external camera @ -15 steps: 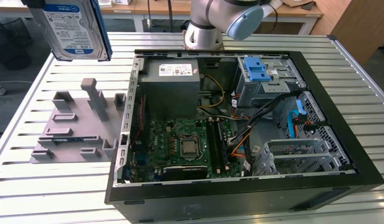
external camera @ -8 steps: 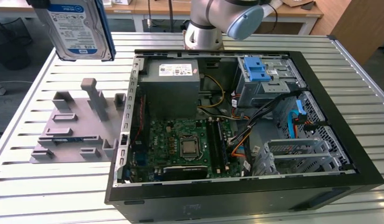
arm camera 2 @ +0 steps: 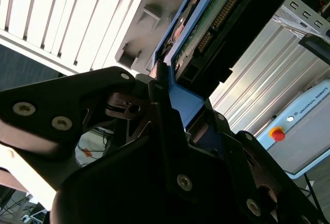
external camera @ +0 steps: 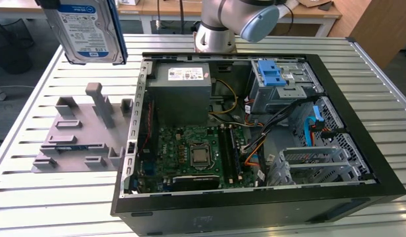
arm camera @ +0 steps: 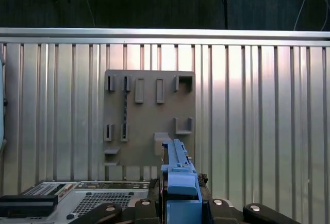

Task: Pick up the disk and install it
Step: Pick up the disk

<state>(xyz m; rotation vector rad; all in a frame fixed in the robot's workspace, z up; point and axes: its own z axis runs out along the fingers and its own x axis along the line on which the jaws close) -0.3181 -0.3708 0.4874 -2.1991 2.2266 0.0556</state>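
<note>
The slatted table (external camera: pixel 51 207) carries everything here. The open computer case (external camera: pixel 256 217) takes up its middle and the side toward the exterior view's right, and the grey fixture plate (external camera: pixel 71 143) lies flat near the table edge on the exterior view's left. Inside the case, the power-supply box (external camera: pixel 183 91) sits against the far wall. The drive bay (external camera: pixel 282 91) with its blue latch (external camera: pixel 272 74) sits in the far corner on the exterior view's right, and loose cables (external camera: pixel 289 128) trail just in front of it. The disk (external camera: pixel 88 29) is off the table. It hangs upright in the air above the fixture plate's side, well apart from the bay, with its label facing the exterior view. My gripper (arm camera 2: pixel 180 100) is pinched onto it, the fingers (arm camera 2: pixel 157 80) clamped on the blue carrier frame (arm camera: pixel 178 165) at one end and the connector end facing back toward me. As I judge it, the step in hand is the carry toward the case. Doing it well means a firm squeeze on the frame rather than on the drive body, no twist in the wrist, and enough height to clear the case wall. The frame also has to be squared to the bay opening before any descent, because the cables lie close enough to snag a corner.
</note>
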